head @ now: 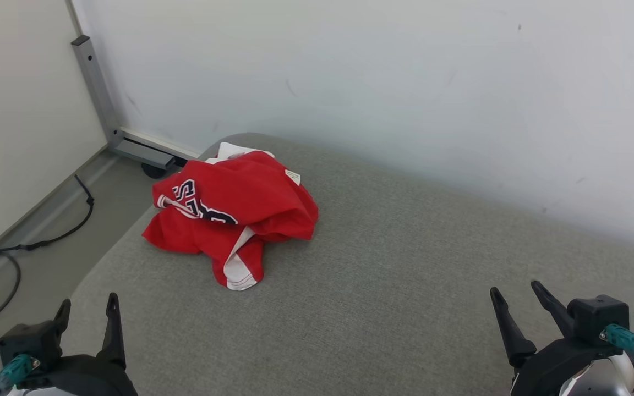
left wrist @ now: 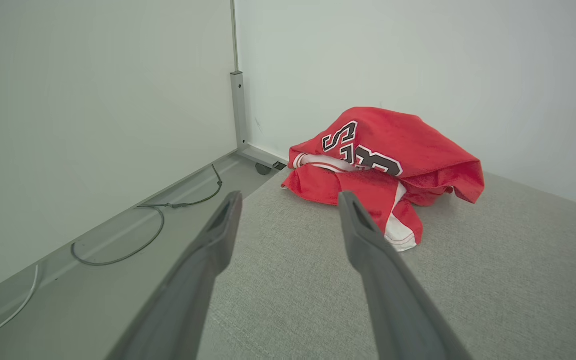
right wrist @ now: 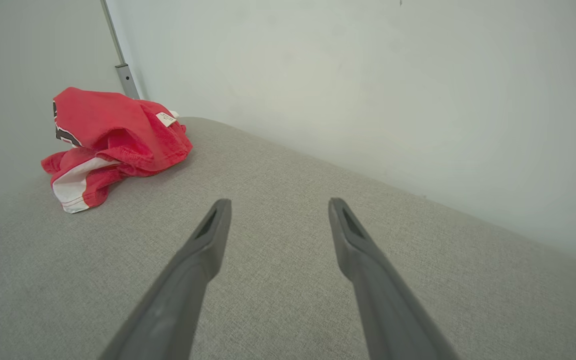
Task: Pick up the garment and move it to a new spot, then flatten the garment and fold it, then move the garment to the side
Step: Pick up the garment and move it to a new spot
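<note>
Red with white trim and dark lettering, the garment (head: 240,209) lies crumpled at the upper left of the head view, on the grey cushion (head: 394,264), close to the wall (head: 405,82). The left claw (head: 88,300) at lower left and the right claw (head: 515,286) at lower right both stand spread, holding nothing, well apart from it.

Crumpled red garment (head: 234,212) lies on grey cushion (head: 383,286).

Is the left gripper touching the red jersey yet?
Apart. The head view shows a strip of bare grey fabric surface between the open left gripper and the red jersey.
</note>
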